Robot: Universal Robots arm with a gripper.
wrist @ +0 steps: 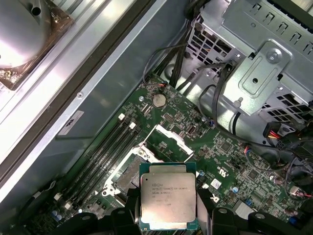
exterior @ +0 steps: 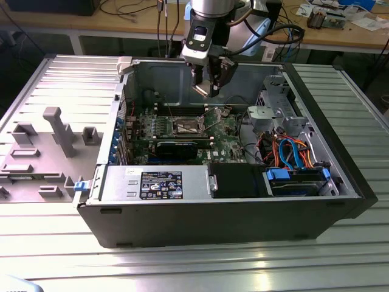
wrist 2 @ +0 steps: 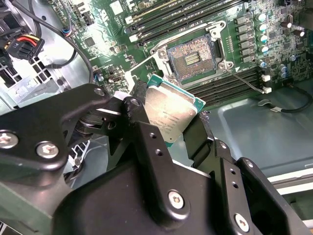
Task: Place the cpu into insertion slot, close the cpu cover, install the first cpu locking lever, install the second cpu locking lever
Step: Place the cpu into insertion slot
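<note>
I see the cpu (wrist: 167, 201) as a flat square chip with a silver-grey printed top and a thin green edge. My arm comes down from above into the open case (exterior: 182, 219), with the gripper (exterior: 206, 91) pointing down over the green board (exterior: 226, 129). Its two black fingers (wrist 2: 139, 117) are clamped on opposite edges of the cpu, which sits slightly tilted between them, held in the air near the bare slot (wrist 2: 190, 58) and clear of it.
</note>
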